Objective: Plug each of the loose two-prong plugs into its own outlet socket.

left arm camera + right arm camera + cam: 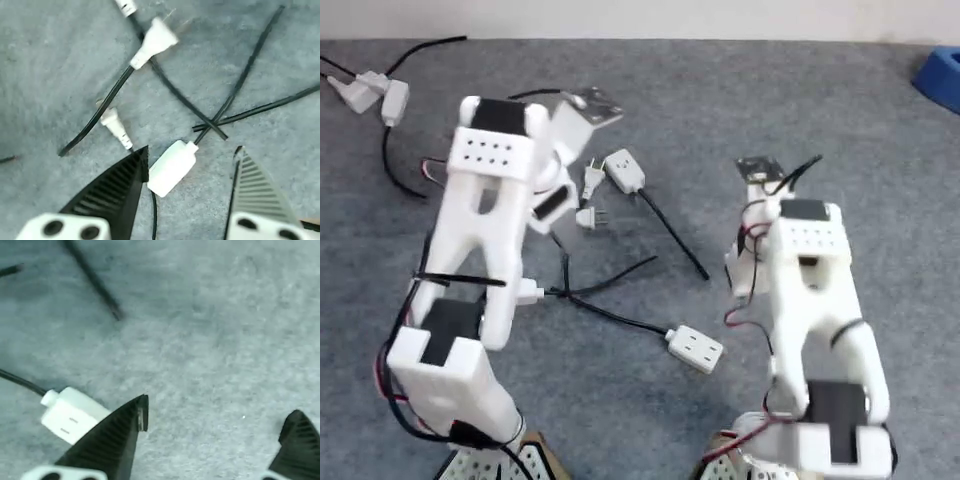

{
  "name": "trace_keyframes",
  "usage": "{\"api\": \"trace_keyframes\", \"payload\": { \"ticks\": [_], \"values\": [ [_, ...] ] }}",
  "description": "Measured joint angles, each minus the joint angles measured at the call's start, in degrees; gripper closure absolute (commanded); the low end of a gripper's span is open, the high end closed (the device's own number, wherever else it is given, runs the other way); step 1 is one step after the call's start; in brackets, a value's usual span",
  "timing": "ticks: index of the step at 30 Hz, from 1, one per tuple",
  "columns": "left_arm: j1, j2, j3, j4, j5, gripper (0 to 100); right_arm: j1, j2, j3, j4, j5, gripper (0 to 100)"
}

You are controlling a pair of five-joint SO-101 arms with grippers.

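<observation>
The left arm's jaws stand part open and grip nothing. A white socket body (pixel 172 167) lies on the worktop (pixel 50 60) between their black fingers (pixel 120 190), just beside one of them. I cannot tell whether it touches. The right arm's jaws are spread wide, with bare grey surface between them. The socket block (pixel 70 415) lies just outside one finger, its near end hidden behind it.

From above, this socket block lies between the two arms, nearer the right arm (pixel 810 290). Its black cable (pixel 620 322) runs away from the block to a crossing of cables beside the left arm (pixel 485 220). Beyond the block, farther from the arm bases, lies a second socket (pixel 623 170). Just beside that are two loose plugs, an upper plug (pixel 588 178) and a lower plug (pixel 588 215), both unplugged.

The worktop is covered in a grey, felt-like material. Well away from the block, at the far left corner, more white plug bodies (pixel 365 92) lie on a looping black cord. At the far right corner there is a blue object (pixel 940 75), and a pale wall strip (pixel 720 15) runs along the far edge.
</observation>
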Motion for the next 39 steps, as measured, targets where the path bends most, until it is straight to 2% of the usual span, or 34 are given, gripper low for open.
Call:
{"api": "trace_keyframes", "payload": {
  "ticks": [6,14,17,23,34,39],
  "values": [
    [0.44,6.33,-3.43,0.0,-4.48,72,0.18,3.52,-1.93,-1.41,2.11,61.3],
    [0.62,27.25,-27.08,0.0,-10.81,72,0.62,3.52,-1.93,-1.49,1.49,61.3],
    [0.97,33.23,-32.44,0.0,-12.57,73,0.7,3.52,-1.93,-1.58,1.14,61.3],
    [1.05,40.09,-34.81,0.0,-14.95,73,0.7,3.52,-1.93,-1.58,1.14,61.3],
    [-0.18,41.32,-35.08,-0.26,-16.53,73,0.97,3.52,-1.93,0.18,1.14,61.3],
    [-0.09,44.31,-35.52,-2.29,-16.53,73,7.03,3.52,-1.93,0.18,0.62,61.3]
  ]
}}
